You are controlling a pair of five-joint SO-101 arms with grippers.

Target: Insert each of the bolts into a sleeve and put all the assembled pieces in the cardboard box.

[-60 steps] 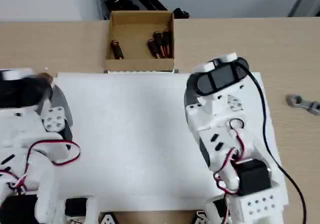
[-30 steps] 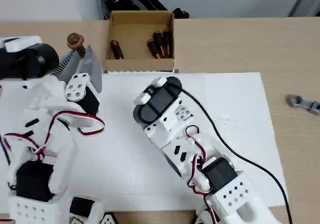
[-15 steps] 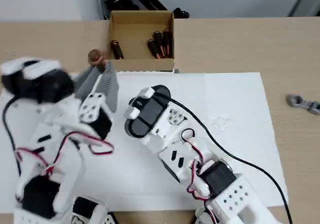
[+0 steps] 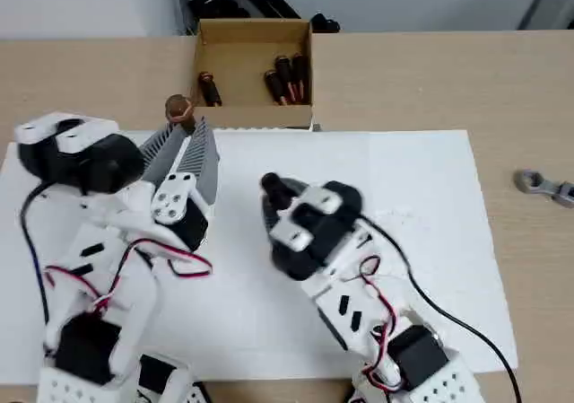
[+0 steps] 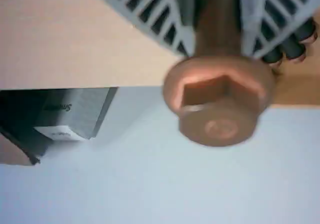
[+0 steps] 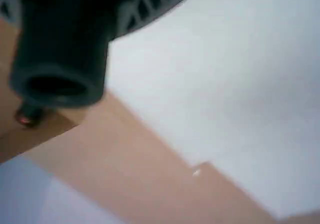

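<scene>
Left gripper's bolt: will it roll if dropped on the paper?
Likely curves rather than rolls straight: the bolt has a wide hex head on a narrower shank. Looks metal, so probably stiff and dense.

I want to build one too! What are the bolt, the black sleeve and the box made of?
Bolt: coppery metal by its dull sheen, though coloured plastic is possible. Sleeve: matte black, probably plastic or rubber. Cardboard box: plain brown card, unglossy.

Copper bolt [image 5: 220, 99], black sleeve [image 6: 60, 59], apart
</scene>
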